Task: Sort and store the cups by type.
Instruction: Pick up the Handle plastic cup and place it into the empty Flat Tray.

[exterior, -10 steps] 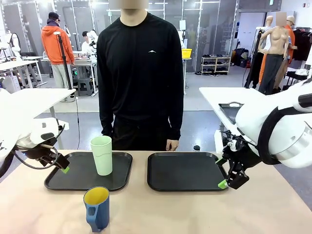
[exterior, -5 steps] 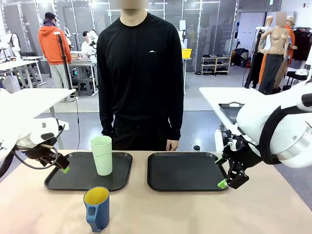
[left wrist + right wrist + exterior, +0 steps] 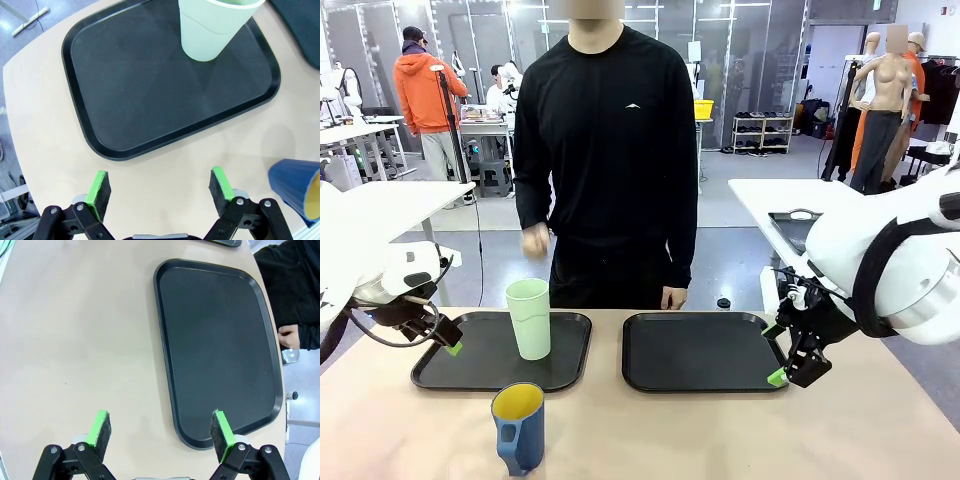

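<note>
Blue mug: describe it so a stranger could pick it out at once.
On the tan table, find the left black tray. The blue mug stands upright on bare tabletop just nearer the robot. Unlike the taller mint-green tumbler on that tray, it has a handle and yellow inside.

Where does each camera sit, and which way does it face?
Front: fixed between the arms, facing across the table to the person; left arm and right arm show.
Left wrist: on the left arm, looking down past open left fingers at the left tray, tumbler and mug.
Right wrist: on the right arm, looking down past open right fingers at the right tray.
Shared: front and left wrist both show tumbler, mug.
</note>
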### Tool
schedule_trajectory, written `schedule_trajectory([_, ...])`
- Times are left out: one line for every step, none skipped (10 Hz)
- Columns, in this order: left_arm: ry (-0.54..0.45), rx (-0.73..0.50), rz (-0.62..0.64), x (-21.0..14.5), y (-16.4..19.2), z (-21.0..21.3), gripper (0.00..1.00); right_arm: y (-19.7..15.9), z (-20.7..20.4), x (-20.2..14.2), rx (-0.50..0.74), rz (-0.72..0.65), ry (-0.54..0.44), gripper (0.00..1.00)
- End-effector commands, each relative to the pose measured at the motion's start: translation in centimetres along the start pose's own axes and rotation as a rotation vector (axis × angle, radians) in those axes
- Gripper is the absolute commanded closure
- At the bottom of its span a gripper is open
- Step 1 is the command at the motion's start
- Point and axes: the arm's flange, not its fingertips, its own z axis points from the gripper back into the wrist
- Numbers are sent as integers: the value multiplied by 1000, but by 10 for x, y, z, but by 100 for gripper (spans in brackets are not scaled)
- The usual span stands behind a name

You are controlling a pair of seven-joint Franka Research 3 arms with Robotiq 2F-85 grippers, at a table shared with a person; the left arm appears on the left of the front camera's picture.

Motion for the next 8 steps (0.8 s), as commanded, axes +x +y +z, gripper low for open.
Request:
schedule_trajectory([4, -4, 2, -1, 1, 1, 0, 2, -1, 0, -6, -17, 17, 0])
schedule_trajectory([4, -4, 2, -1, 1, 1, 0, 2, -1, 0, -6, -17, 17, 0])
schedule_trajectory([4, -4, 2, -1, 1, 1, 0, 2, -1, 0, -6, -17, 17, 0])
schedule_trajectory([4, -4, 2, -1, 1, 1, 0, 2, -1, 0, -6, -17, 17, 0])
schedule_trajectory([4, -4, 2, -1, 1, 1, 0, 2, -1, 0, -6, -17, 17, 0])
schedule_trajectory([4, -4, 2, -1, 1, 1, 0, 2, -1, 0, -6, -17, 17, 0])
schedule_trajectory([4, -4, 2, -1, 1, 1, 0, 2, -1, 0, -6, -17, 17, 0])
schedule_trajectory([4, -4, 2, -1, 1, 1, 0, 2, -1, 0, -6, -17, 17, 0])
